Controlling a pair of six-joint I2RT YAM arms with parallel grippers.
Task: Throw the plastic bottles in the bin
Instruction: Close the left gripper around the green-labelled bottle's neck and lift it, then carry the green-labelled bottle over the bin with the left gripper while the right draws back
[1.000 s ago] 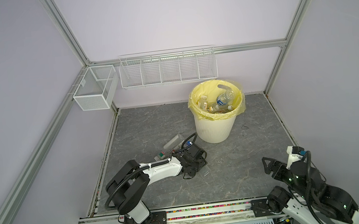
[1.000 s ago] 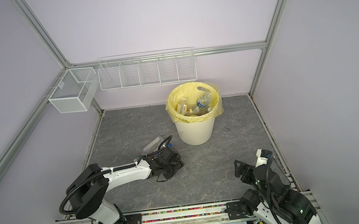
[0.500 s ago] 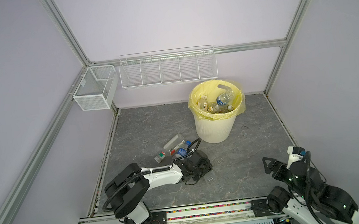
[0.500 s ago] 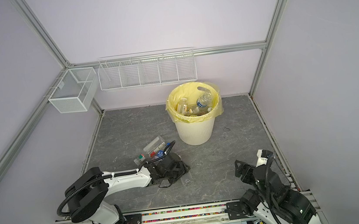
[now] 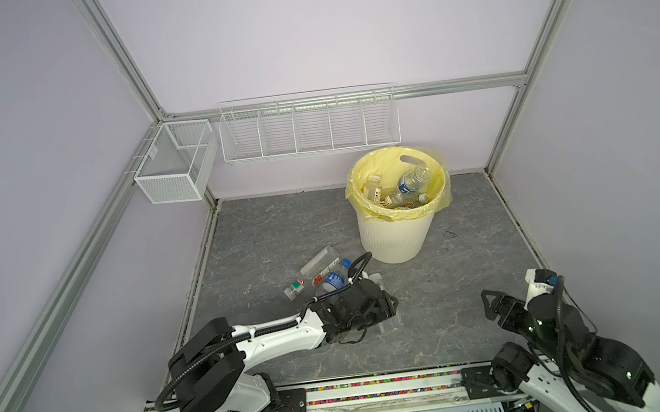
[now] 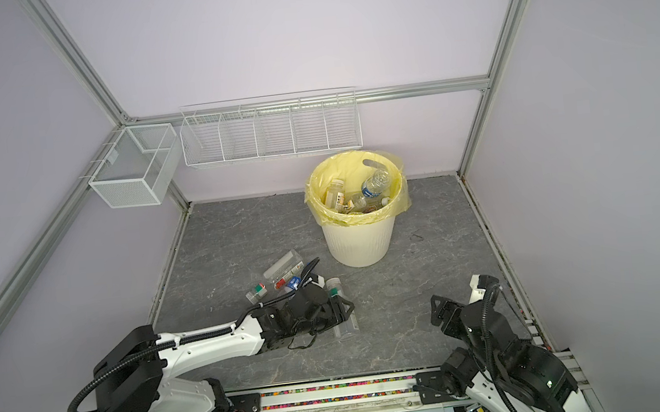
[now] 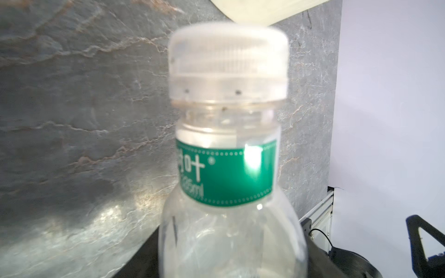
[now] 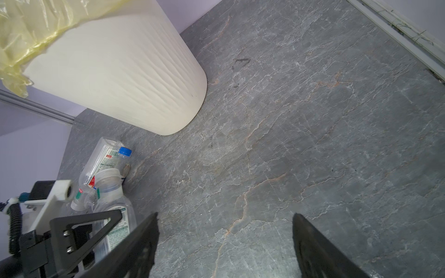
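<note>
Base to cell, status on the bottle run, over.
Left tool shut on green-label bottle. Right tool open, parked. Bin upright, several bottles inside. Three bottles on floor beside left tool, clear of the line to bin.

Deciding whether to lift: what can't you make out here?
- Left gripper: its contact with the green-label bottle is hidden beneath its body in both top views; left wrist view shows only part of the fingers.
- That bottle's base: cut off by the left wrist view's edge; cap blurred.
- Bin: whatever lies under the top bottles is buried.
- Blue-cap bottle: partly behind the left arm's cable in a top view.
</note>
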